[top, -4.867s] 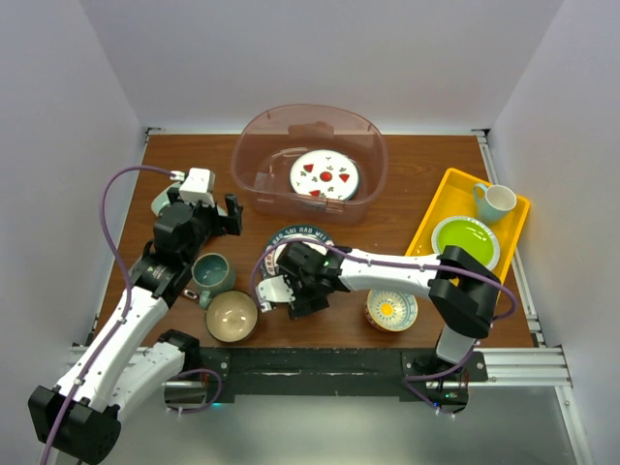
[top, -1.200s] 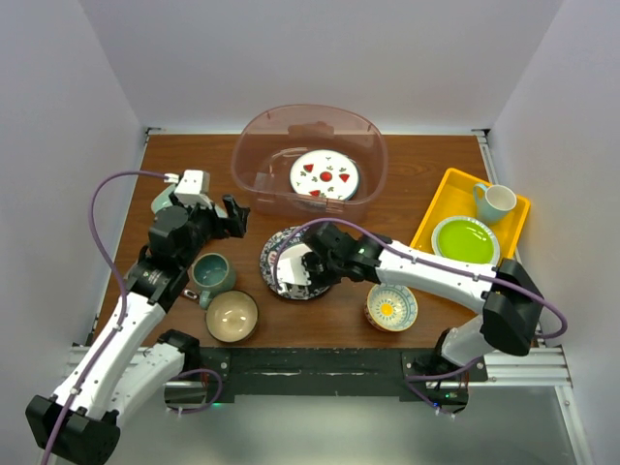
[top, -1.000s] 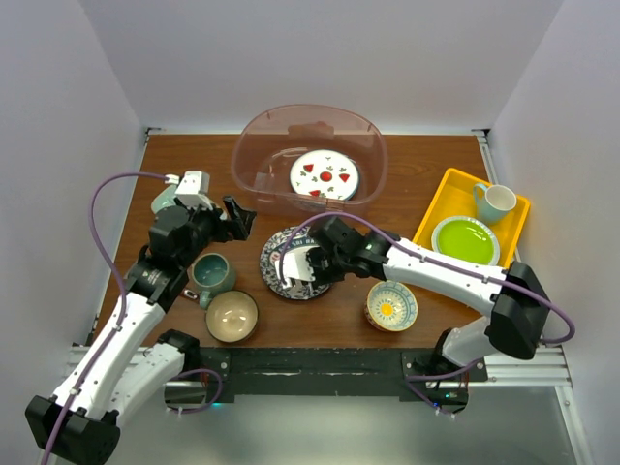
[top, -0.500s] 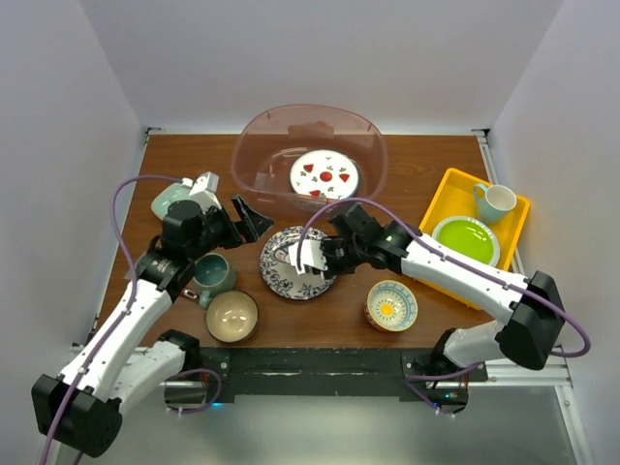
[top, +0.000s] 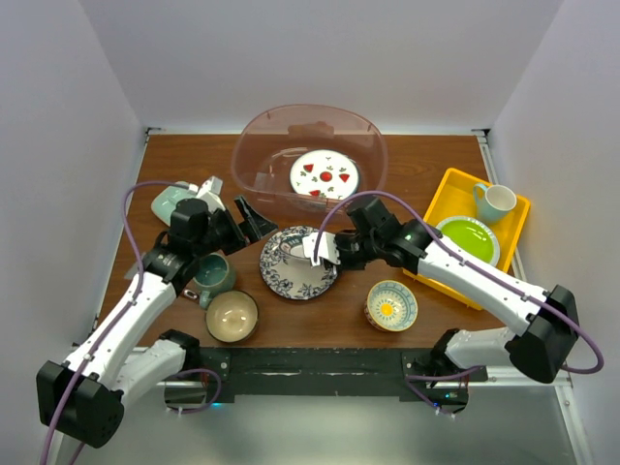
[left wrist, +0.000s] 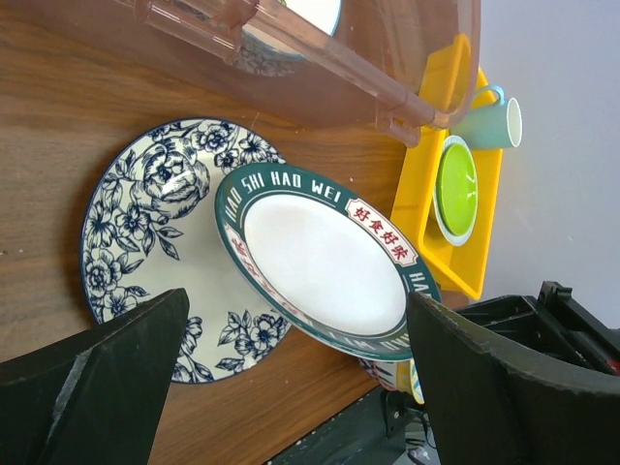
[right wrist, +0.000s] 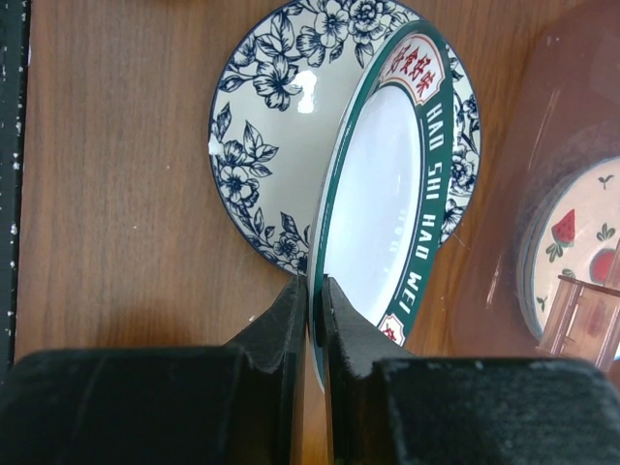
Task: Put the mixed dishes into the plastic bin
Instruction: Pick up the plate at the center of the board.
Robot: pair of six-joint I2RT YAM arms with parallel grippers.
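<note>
My right gripper is shut on the rim of a white plate with a green lettered border, holding it tilted on edge above the blue-patterned plate that lies on the table. The left wrist view shows the same green-rimmed plate raised over the blue-patterned plate. The plastic bin stands just beyond, with the fruit-marked white plate inside. My left gripper hangs wide open and empty left of the held plate. A teal mug, tan bowl, patterned bowl and mint dish sit on the table.
A yellow tray at the right holds a lime-green plate and a pale mug. White walls close in the table on three sides. The dark rail with the arm bases runs along the near edge.
The right gripper has raised the green-rimmed plate off the blue-patterned plate, turned it on edge and carried it right. The left gripper has shifted right, toward the held plate, still open.
</note>
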